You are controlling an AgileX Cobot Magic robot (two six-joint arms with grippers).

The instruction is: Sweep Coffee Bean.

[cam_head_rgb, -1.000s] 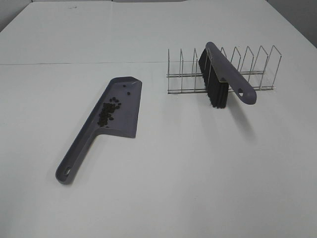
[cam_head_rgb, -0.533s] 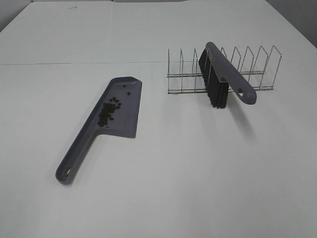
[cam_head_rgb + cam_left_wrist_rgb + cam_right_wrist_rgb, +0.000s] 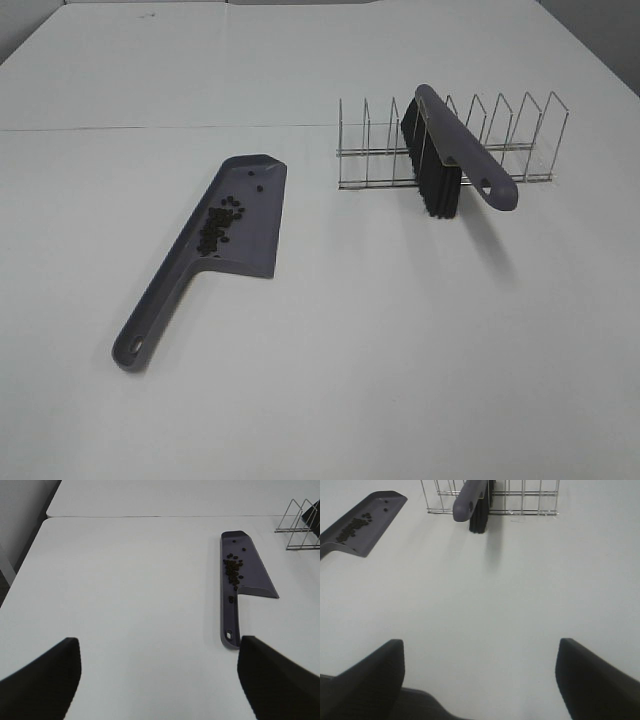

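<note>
Looked for a change and found none. Same as a moment ago from up high: coffee beans [image 3: 218,225] heaped in the gray dustpan [image 3: 255,235], at the handle end of the scoop, with a few loose ones nearer the front lip. No beans seen out on the white table [image 3: 400,350]. Pan lying flat on the left side, handle toward the robot.

Brush [image 3: 455,150] parked in the wire rack [image 3: 370,184], well apart from the pan, over on the right side. Black bristles hanging down, handle poking out toward the front. Not touched by anything.

Left gripper [image 3: 160,645] up over the table, fingers spread wide, holding nothing. Pan handle just ahead, near one finger. Right gripper [image 3: 480,647] also spread wide, holding nothing, facing bare table with the brush and rack far ahead. Neither arm in the high view.

So: sweeping most likely done, going by the beans all in the pan and the brush put away in its rack. No move on the table in the last moment, and no sign of a new step starting. Probably nothing left but to stay clear of the pan, to keep from knocking the little beans back out onto the table.
</note>
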